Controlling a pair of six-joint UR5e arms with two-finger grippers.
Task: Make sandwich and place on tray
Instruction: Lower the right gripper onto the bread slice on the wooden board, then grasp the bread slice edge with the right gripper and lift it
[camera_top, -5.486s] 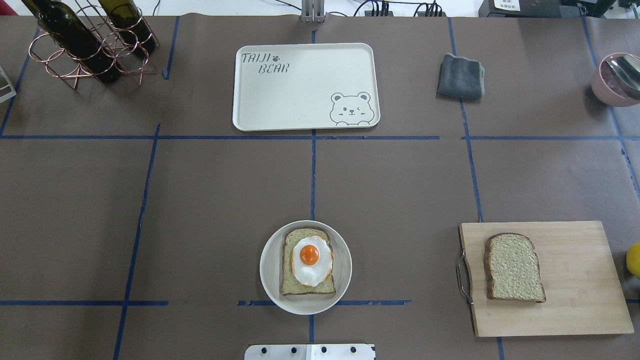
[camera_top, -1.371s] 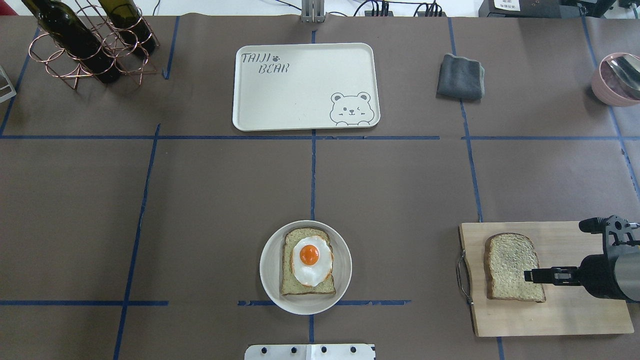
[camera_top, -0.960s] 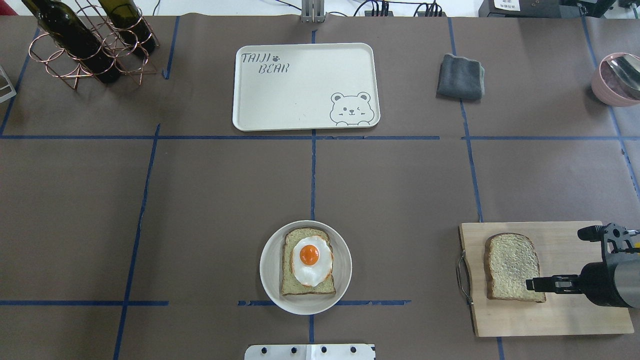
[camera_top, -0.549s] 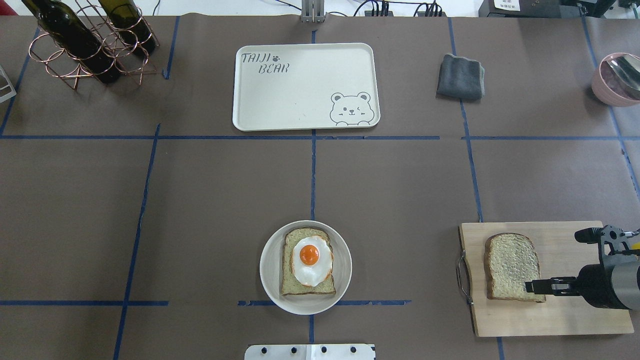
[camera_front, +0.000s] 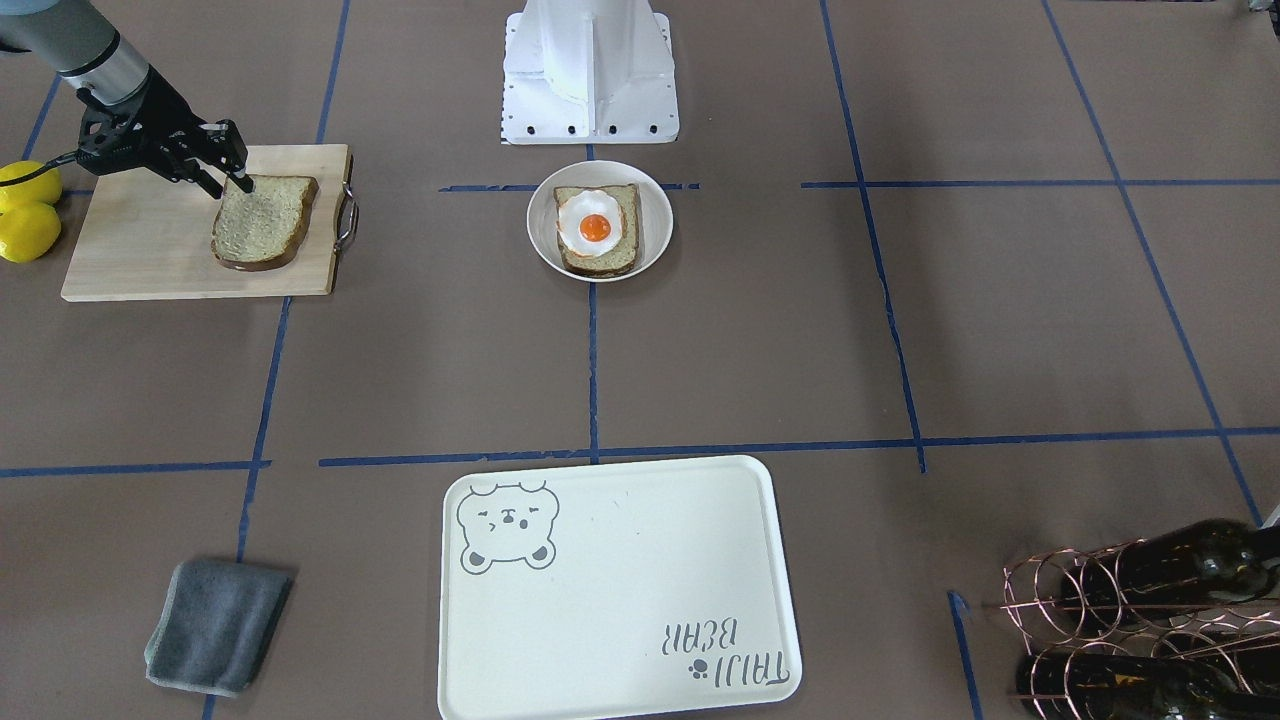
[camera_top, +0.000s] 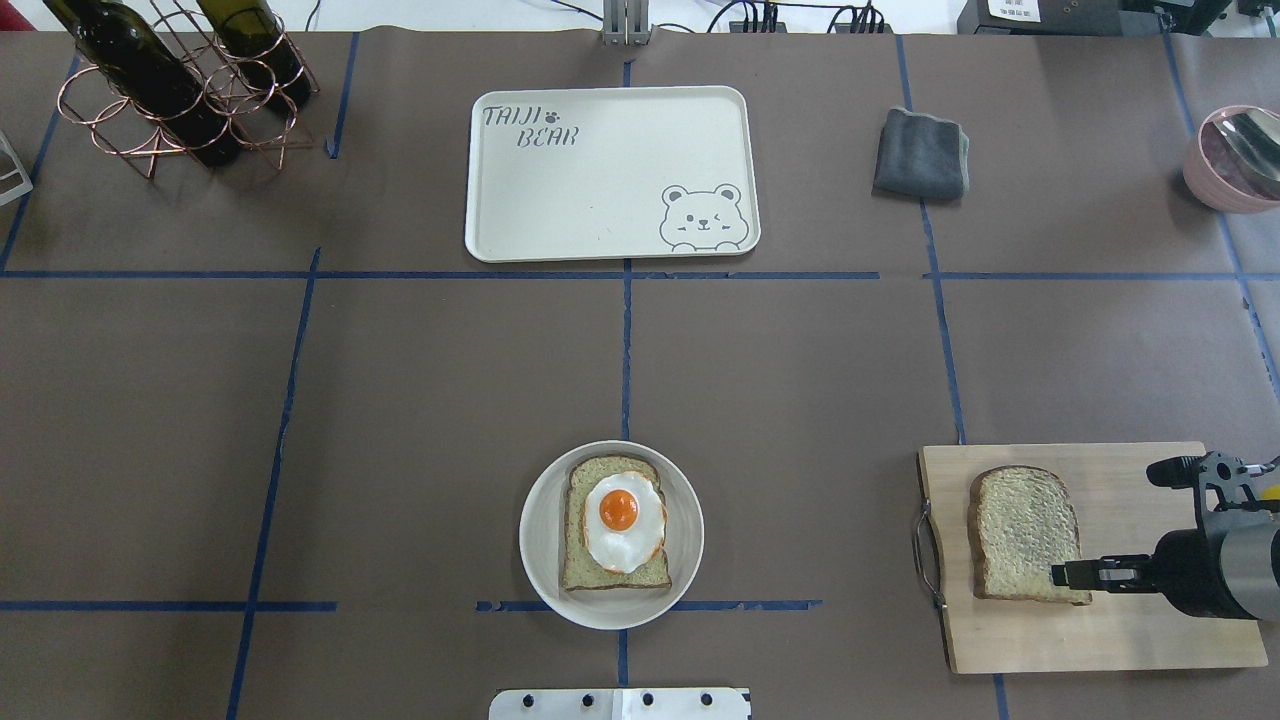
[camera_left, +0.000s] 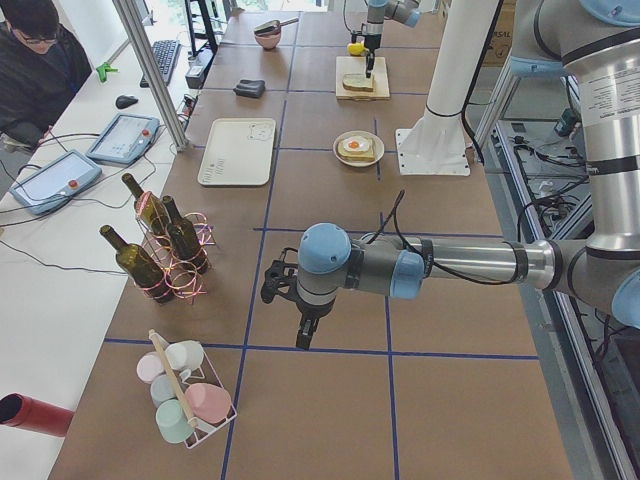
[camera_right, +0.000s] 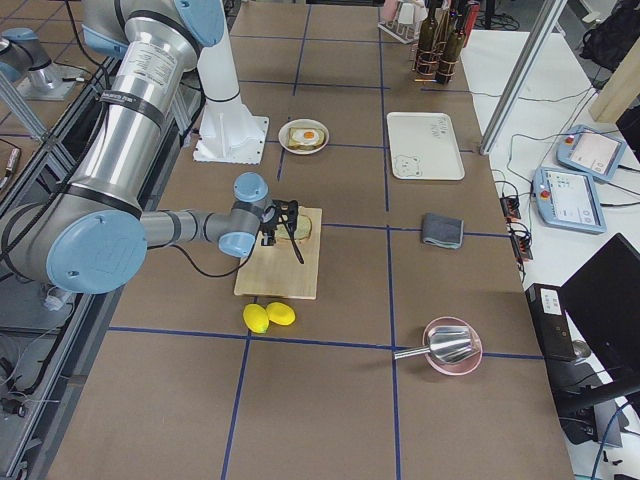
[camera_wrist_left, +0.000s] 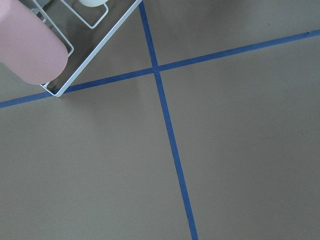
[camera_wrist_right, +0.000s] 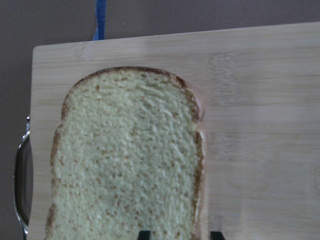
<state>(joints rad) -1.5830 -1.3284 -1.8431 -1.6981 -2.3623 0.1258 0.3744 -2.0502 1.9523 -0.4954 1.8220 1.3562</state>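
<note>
Wooden cutting board with a metal handle (camera_top: 1150, 630): you find it on the robot's right, at the near side of the table, with one speckled tan bread slice with dark crust (camera_top: 1020, 525) lying flat on it.
Right gripper (camera_top: 1056, 574): it hangs low over that slice's near right corner. In your right wrist view the fingers (camera_wrist_right: 144, 233) stand apart, one over the crumb and one over bare board, with the crust edge between them; they grip nothing.
Second bread slice (camera_top: 573, 540): it lies flat on the round white plate (camera_top: 535, 530) just in front of the robot's base, with the white fried egg with orange yolk (camera_top: 622, 520) on top.
Cream rectangular tray with grey bear drawing (camera_top: 600, 180): it sits at the far middle of the table, well apart from both slices.
Left gripper (camera_left: 301, 343): you see it only from the left-end camera, pointing down over brown paper, far from the food; you cannot tell whether its fingers are apart or together.
Other items: a folded grey cloth (camera_top: 921, 153) lies right of the tray, and two yellow lemons (camera_front: 25, 210) lie just beside the board's outer end.
</note>
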